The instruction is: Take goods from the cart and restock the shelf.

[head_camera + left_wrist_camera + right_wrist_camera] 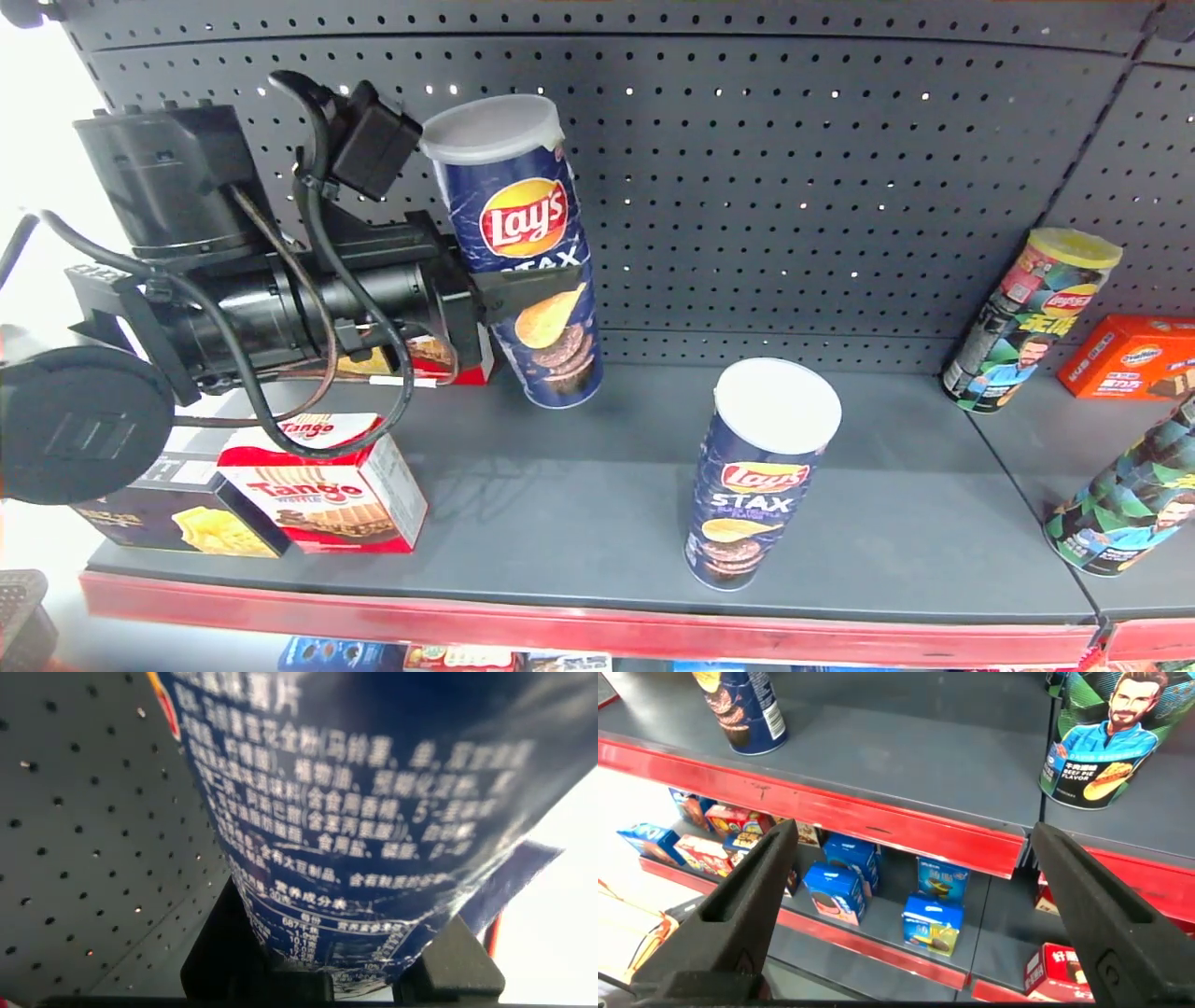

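My left gripper [509,280] is shut on a dark blue chips can [518,252] with a white lid, holding it slightly tilted at the back left of the grey shelf [597,485], its base at or just above the board. The same can [374,831] shows close up between the left fingers [458,961]. A second, matching chips can [756,471] stands upright near the shelf's front middle and appears again as the can [743,709]. My right gripper [915,924] is open below the shelf's red front edge [878,812], holding nothing.
Red and black snack boxes [327,485] sit at the shelf's front left. Green cans [1027,322] [1120,509] and an orange box [1134,355] fill the right section; one green can [1106,737] stands near the right gripper. Small blue boxes [840,882] line the lower shelf. A perforated panel [794,187] backs the shelf.
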